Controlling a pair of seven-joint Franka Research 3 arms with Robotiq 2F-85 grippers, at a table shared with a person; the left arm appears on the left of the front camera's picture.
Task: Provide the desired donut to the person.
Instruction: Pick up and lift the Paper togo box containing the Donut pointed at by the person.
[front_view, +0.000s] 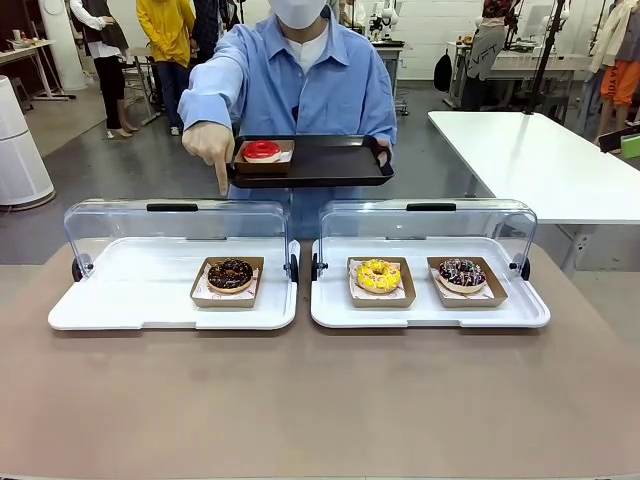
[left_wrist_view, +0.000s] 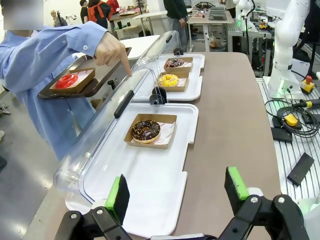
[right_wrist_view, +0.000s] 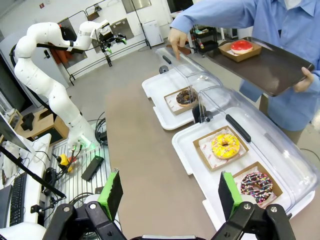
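Person: we see the person at the top centre of the front view, holding a black tray with one hand.
Pointing hand: the other hand hangs left of the black tray, forefinger aimed down at the raised clear lid of the left white tray.
Chocolate donut: the chocolate donut sits in a paper box on that tray, just below the fingertip in the frame.
Other donuts: a yellow donut and a sprinkled donut sit side by side on the right white tray; a red donut sits on the black tray's left end.
Left gripper: the left gripper, at the bottom of its wrist view, is released and empty.
Right gripper: the right gripper is likewise spread wide, grasping nothing.
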